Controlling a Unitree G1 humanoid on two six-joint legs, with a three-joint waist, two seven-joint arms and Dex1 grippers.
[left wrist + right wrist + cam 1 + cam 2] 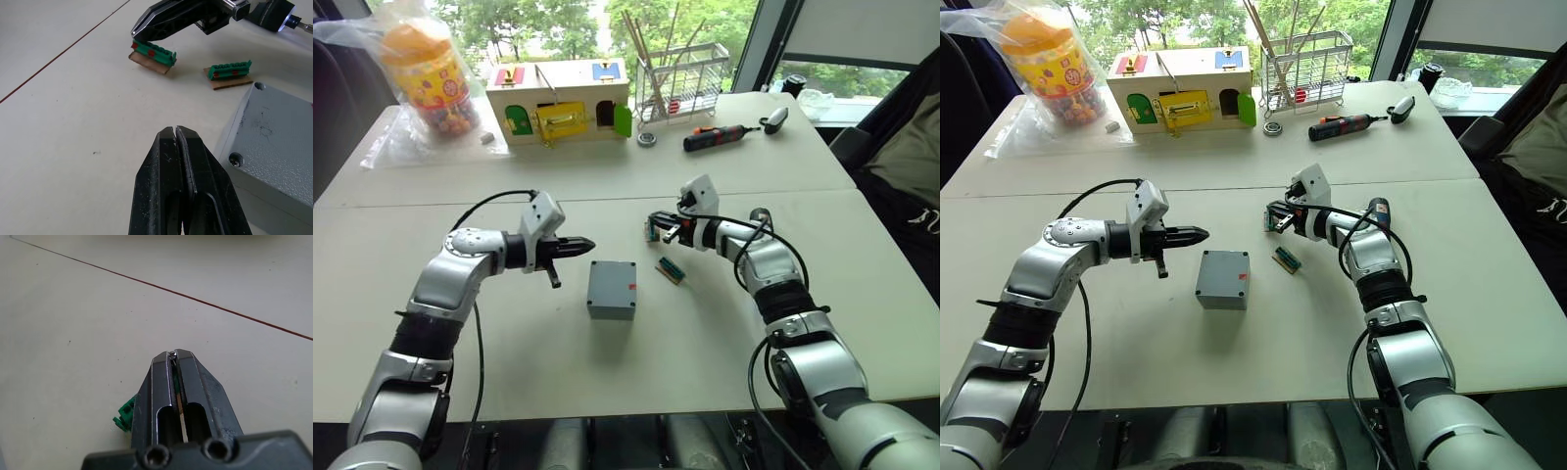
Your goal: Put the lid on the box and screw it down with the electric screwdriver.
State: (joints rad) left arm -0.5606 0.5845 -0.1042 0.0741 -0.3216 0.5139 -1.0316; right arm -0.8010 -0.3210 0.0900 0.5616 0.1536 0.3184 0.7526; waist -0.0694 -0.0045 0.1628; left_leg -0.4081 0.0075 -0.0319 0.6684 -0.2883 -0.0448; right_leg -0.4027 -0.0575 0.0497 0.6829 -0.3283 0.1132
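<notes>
one grey box [612, 290] with its lid [279, 142] on, sitting just beside the left gripper [584, 244], fingers pressed together, empty | right gripper [653, 227] pinching a tiny screw | two green connector strips [230, 74] lying near it | one electric screwdriver [1379, 210] lying beside the right arm

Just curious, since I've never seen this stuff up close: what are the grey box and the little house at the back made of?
The box looks like matte grey plastic, possibly painted metal: dull speckled surface, recessed screws at the corners. The toy house looks like pale unvarnished wood with brightly painted doors and metal latches.
</notes>
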